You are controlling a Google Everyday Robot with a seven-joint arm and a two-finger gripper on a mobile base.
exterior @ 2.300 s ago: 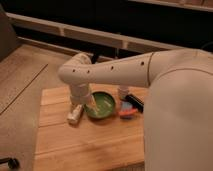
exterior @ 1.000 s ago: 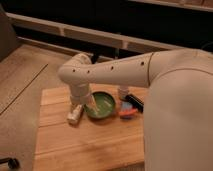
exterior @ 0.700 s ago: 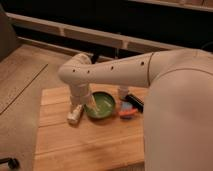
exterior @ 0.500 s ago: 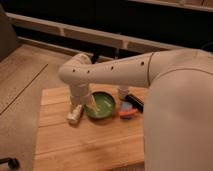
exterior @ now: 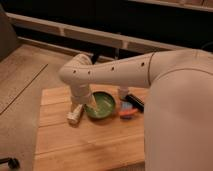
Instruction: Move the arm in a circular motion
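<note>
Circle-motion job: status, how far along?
Done: nothing here confirms any part of a circle. The arm is bent over the wooden table, with the pincer well above the left rim of the green bowl. In hand: the pose matches the earlier frames, so no sweep shows at this moment. Left: the circular motion itself, as far as can be seen.

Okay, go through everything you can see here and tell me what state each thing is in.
green bowl, upright on the wooden table.
arm, bent at the elbow, forearm pointing down over the table.
pincer, well above the bowl's left rim.
pale cylinder, lying on its side left of the bowl.
dark bar, lying flat right of the bowl.
orange item, lying beside the bar.
</note>
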